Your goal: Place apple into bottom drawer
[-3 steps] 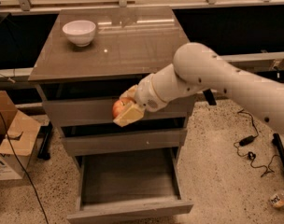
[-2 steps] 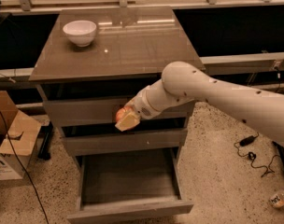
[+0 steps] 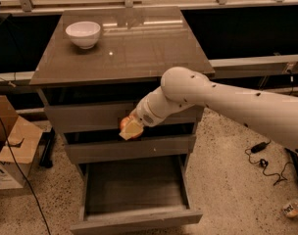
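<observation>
My gripper [image 3: 130,129] is shut on the apple [image 3: 125,124], a small red and yellowish fruit that shows between the pale fingers. It hangs in front of the cabinet, level with the gap between the top and middle drawer fronts. The bottom drawer [image 3: 134,218] is pulled open below it, a wide shallow grey-brown tray with nothing in it. The apple is above the drawer's back part, well clear of it. My white arm reaches in from the right.
A white bowl [image 3: 83,34] stands at the back left of the cabinet top [image 3: 139,53]. A cardboard box [image 3: 12,151] sits on the floor at the left. Cables [image 3: 260,155] lie on the floor at the right, and a small bottle [image 3: 292,207] at the far right.
The gripper with the apple has moved lower and slightly to the left in front of the drawer fronts. The arm's elbow has swung down with it.
</observation>
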You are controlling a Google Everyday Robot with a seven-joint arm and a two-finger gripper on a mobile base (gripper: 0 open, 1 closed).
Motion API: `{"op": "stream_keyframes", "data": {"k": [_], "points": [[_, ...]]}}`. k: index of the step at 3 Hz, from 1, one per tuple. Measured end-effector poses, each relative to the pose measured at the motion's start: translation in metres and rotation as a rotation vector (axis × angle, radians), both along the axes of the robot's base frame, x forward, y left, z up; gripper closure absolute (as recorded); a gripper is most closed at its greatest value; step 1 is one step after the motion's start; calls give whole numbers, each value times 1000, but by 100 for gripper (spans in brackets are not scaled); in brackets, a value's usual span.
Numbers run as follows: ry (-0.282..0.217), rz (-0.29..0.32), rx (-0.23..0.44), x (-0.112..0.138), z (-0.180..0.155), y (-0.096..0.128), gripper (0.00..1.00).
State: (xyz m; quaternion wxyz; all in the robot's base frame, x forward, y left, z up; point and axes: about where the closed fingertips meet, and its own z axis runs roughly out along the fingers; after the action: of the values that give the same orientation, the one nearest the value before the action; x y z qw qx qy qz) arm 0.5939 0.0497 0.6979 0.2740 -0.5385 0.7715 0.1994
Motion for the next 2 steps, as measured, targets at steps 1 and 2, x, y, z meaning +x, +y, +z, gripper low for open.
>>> {"op": "stream_keyframes", "data": {"k": [1, 2], "points": [[52, -17, -12, -17, -24, 1, 100], [83, -39, -4, -31, -47, 1, 100]]}}
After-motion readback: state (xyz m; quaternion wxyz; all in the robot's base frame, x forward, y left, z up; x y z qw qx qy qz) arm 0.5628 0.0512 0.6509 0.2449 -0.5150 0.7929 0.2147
